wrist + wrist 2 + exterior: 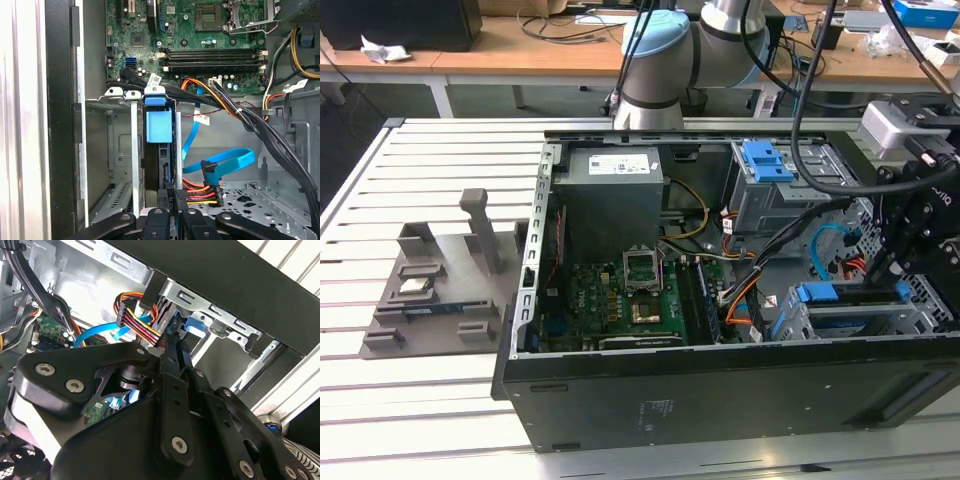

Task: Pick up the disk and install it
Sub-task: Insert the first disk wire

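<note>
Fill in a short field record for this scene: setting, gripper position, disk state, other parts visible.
setting: open black computer case lying on a white slatted table
gripper position: black gripper at the silver drive cage, fingertips at the disk's edge
disk state: blue-bracketed hard drive sitting edge-on in a cage slot
other parts visible: green motherboard; grey boxy power supply; blue flat data cable

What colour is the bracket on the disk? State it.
Blue; the disk's bracket shows best in the first wrist view, seated in the drive cage.
</note>
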